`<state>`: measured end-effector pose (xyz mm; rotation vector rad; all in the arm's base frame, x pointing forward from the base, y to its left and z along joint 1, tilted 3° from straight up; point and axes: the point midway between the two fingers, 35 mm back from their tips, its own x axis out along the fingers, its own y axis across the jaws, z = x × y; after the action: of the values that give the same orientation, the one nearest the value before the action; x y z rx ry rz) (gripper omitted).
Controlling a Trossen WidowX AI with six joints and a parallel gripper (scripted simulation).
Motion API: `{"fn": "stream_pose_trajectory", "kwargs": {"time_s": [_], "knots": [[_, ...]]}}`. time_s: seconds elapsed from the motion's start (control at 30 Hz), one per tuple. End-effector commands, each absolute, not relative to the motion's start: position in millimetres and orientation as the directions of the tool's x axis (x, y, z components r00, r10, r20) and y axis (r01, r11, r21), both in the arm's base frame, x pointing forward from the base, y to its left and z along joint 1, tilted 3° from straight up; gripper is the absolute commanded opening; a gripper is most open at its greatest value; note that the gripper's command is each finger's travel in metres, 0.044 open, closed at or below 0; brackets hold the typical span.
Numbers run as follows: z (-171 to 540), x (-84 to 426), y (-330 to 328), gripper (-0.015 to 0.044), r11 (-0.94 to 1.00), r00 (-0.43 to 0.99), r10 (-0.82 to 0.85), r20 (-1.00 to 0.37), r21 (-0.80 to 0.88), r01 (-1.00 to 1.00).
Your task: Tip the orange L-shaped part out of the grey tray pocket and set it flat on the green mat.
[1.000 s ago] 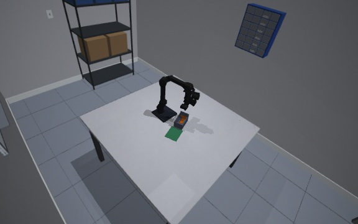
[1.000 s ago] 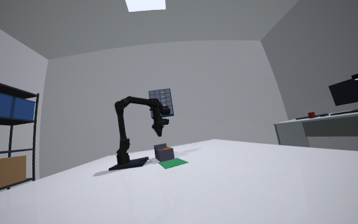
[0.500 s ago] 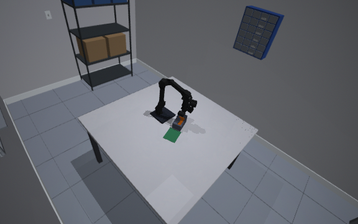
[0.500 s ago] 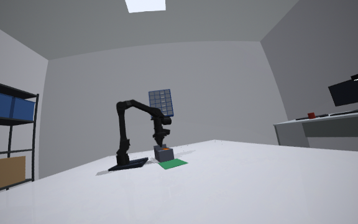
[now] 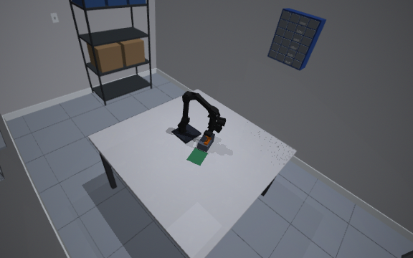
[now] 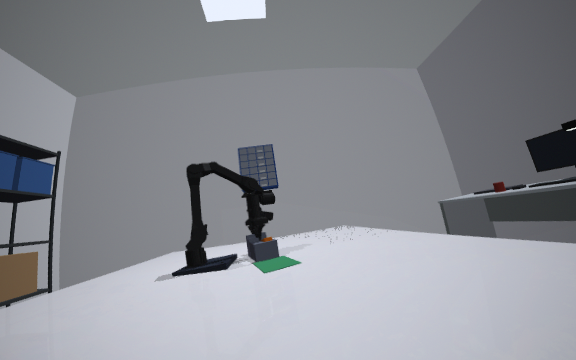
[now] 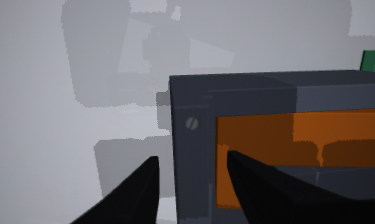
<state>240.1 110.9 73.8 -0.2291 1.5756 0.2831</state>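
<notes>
One step: press, not pinch.
gripper (image 7: 190,192): jaws half-narrowed, empty, astride grey tray (image 7: 188,145) wall.
orange part (image 7: 298,135): push its L-end straight down.

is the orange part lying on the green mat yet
No, the orange part is in the grey tray's pocket in the wrist view, while the green mat shows only beyond the tray.
</notes>
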Motion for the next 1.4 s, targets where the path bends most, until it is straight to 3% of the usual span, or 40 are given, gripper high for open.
{"fn": "stream_pose_trajectory", "kwargs": {"time_s": [0.0,1.37], "knots": [[66,239,111,0.018,0.948,-0.033,0.03,-0.999,0.039,-0.316],[72,236,122,0.018,0.948,-0.033,0.03,-0.999,0.039,-0.316]]}}
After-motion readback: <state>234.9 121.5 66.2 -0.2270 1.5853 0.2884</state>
